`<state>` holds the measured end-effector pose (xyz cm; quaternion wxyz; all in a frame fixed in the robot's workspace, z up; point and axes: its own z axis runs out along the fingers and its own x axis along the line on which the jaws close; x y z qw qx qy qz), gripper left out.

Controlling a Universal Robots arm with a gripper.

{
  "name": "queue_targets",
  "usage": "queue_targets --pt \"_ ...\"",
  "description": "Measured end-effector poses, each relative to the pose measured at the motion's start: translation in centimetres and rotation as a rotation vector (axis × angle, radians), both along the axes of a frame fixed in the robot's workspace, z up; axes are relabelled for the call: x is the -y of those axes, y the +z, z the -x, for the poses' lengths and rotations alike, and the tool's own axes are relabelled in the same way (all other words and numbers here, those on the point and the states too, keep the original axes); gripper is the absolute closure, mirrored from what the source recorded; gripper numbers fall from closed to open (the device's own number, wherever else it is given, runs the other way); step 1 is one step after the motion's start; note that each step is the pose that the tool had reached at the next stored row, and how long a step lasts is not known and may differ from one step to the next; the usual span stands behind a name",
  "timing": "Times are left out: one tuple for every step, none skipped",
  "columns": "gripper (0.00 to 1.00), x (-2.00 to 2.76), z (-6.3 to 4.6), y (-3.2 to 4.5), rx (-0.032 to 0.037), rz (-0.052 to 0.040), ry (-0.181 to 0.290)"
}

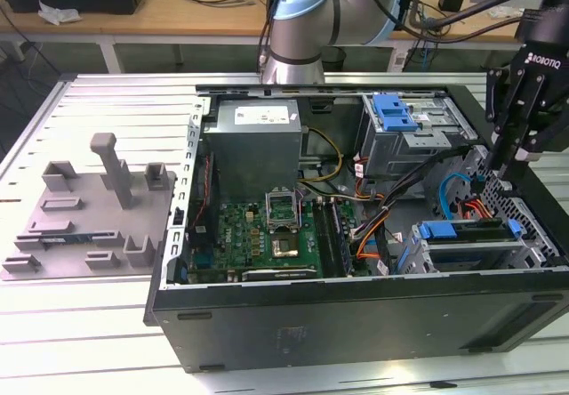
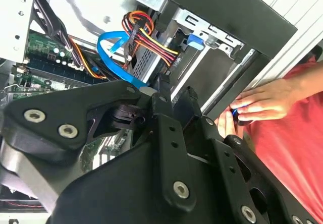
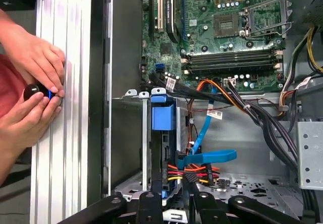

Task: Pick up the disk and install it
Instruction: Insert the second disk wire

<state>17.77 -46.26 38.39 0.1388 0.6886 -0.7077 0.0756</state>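
Observation:
The disk (image 1: 467,231) sits edge-up in the lower drive cage (image 1: 498,254) at the case's front right corner, with its blue bracket showing at both ends. In the first wrist view the disk (image 3: 162,153) is a dark slab running from its blue bracket tab (image 3: 163,112) toward my fingers. My gripper (image 1: 507,171) hangs just above the disk's end by the case wall. In the exterior view it tapers to a point. Its fingertips (image 2: 162,85) stand close together with nothing seen between them. The gripper (image 3: 174,198) points down at the cage.
A person's hands (image 3: 35,67) rest on the table rail just outside the case wall, holding a small dark and blue object (image 3: 38,92). Blue and orange cables (image 1: 444,195) lie beside the cage. Also there: upper cage with blue latch (image 1: 396,115), grey power box (image 1: 253,141), motherboard (image 1: 276,230), grey fixture (image 1: 89,208).

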Motion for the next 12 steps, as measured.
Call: queue_targets --pt "0.70 -0.01 0.05 -0.04 0.0000 0.0000 -0.001" --pt "0.70 -0.01 0.14 -0.06 0.0000 0.0001 -0.002" --pt "0.70 -0.01 0.25 -0.09 0.0000 0.0001 -0.002" --pt "0.70 -0.01 0.37 -0.11 0.0000 -0.0001 -0.003" --pt "0.70 -0.01 0.55 -0.15 0.0000 -0.0005 -0.005" --pt "0.70 -0.01 0.66 -0.17 0.0000 -0.0008 -0.006" --pt "0.70 -0.01 0.83 -0.23 0.0000 -0.0013 -0.007" --pt "0.70 -0.01 0.92 -0.35 0.0000 -0.0016 -0.010" --pt "0.70 -0.02 0.93 -0.48 0.0000 -0.0019 -0.014" --pt "0.70 -0.01 0.94 -0.56 0.0000 -0.0021 -0.016" --pt "0.70 -0.01 0.94 -0.65 0.0000 -0.0021 -0.017" --pt "0.70 -0.01 0.95 -0.79 0.0000 -0.0022 -0.020"
